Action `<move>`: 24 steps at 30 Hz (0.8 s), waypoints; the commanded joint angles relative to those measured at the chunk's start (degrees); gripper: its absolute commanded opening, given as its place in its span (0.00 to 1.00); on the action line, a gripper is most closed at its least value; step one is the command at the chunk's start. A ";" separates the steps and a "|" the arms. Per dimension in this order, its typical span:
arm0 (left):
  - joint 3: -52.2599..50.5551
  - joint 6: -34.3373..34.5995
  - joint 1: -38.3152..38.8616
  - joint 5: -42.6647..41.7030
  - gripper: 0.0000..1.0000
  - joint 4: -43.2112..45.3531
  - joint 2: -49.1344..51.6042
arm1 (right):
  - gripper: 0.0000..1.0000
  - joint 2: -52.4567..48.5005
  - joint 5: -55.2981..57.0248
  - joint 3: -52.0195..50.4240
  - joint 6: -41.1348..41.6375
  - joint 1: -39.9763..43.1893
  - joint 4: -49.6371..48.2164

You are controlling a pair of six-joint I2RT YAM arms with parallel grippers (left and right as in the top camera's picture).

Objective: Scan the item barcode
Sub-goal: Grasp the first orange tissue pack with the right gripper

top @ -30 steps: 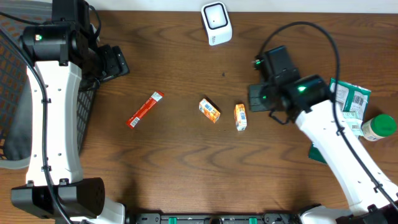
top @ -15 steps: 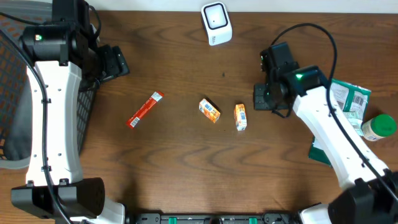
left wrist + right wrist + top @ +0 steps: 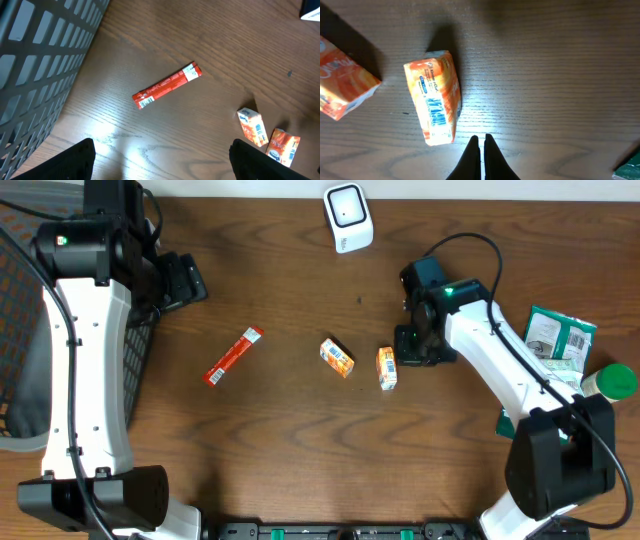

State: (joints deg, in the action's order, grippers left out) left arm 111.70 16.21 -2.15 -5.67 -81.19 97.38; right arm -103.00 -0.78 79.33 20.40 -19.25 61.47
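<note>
Overhead: right claw pinched shut on nothing, low over the worktop, with the nearer orange carton just beside its tip and apart from it. Past that carton, away from the claw, a second orange carton. Farther the same way, a red stick packet. White scanner well apart from the right claw, toward the worktop's far edge. Left claw spread wide and empty, next to the dark mesh basket, well apart from all three items.

Left wrist: left claw with fingers far apart, nothing between them. Red stick packet ahead of the claw, flat on the wood. Basket wall off to the claw's left. Both cartons close to the right-hand finger.

Right wrist: right claw with fingertips pressed together, holding nothing. Nearer orange carton on its side, up and left of the tips, not touching, blue barcode facing up. Second orange carton farther left, cut off by the edge.
</note>
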 commanded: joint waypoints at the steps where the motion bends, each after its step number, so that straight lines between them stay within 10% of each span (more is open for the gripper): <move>1: -0.22 -0.72 -0.04 0.11 0.86 -0.33 -0.39 | 0.01 -2.03 -2.80 -0.42 0.79 0.39 -0.57; 24: -0.22 -0.72 -0.02 0.11 0.86 -0.33 -0.39 | 0.01 -2.67 -5.51 -8.33 3.74 -2.03 -10.05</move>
State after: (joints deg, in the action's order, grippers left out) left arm 111.70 16.23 -2.15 -5.67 -81.19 97.38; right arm -105.27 -4.51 71.70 22.44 -20.95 51.53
